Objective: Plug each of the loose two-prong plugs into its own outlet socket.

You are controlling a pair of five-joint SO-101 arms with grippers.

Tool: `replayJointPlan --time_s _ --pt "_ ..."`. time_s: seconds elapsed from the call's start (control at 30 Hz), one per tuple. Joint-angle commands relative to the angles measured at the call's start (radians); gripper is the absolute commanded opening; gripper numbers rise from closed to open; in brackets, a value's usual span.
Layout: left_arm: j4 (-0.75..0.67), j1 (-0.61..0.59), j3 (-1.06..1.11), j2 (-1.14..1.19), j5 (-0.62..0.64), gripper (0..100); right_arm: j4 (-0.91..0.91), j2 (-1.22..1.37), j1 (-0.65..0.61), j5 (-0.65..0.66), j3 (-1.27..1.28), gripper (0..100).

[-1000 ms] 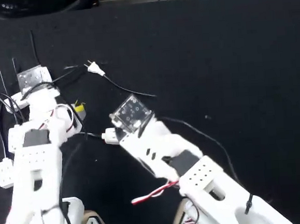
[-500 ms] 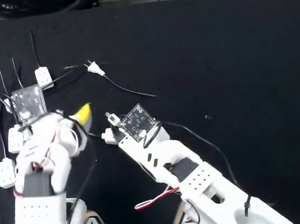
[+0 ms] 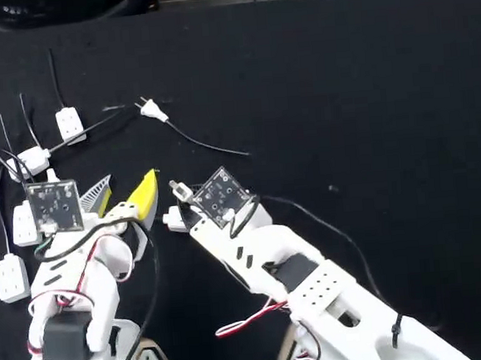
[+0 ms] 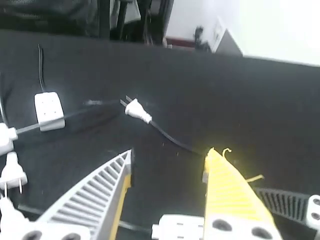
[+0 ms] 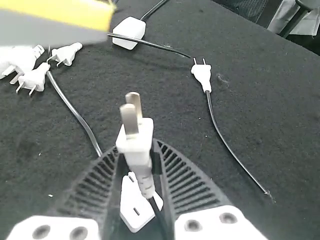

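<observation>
Currently the right tool [image 5: 136, 150] is clamped on a white two-prong plug [image 5: 134, 131], with both fingers pressed against the plug body. The prongs project past the fingertips and the black cable runs back between the fingers. In the high view this tool sits at centre-left of the frame. A white outlet socket [image 3: 174, 220] lies on the black tabletop [image 3: 369, 120] just beside it (the right wrist view shows this socket directly under the held plug).

The left tool [image 4: 167, 156] sits at lower left of the high view with its fingers spread apart and nothing between them. Its yellow finger [image 4: 227, 185] and grey finger [image 4: 97, 192] stand on either side of bare tabletop.

A second loose plug [image 3: 152, 111] lies in the upper left of the high view, well apart from both tools. Its prongs point toward the left edge and its cable trails toward centre.

Further white sockets lie along the left edge of the high view. One is an upper socket [image 3: 69, 123] near the loose plug, and another is a lower socket [image 3: 11, 277] beside the left arm.
</observation>
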Motion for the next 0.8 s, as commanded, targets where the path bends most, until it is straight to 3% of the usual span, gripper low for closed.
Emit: replayJointPlan --time_s 0.0,0.2,0.4,0.77 --pt "0.003 0.015 -0.002 -0.034 -0.012 24 -0.029 0.054 -0.021 -0.003 -0.061 1.1" --pt "-0.020 0.139 0.087 -0.034 -0.118 24 -0.029 0.259 -0.021 -0.005 -0.171 1.1" --pt "-0.155 0.061 0.213 -0.034 -0.147 24 -0.025 0.268 -0.028 -0.003 -0.182 1.1" --pt "-0.169 0.054 0.249 -0.038 -0.147 24 -0.021 0.054 -0.077 -0.003 -0.067 1.1"
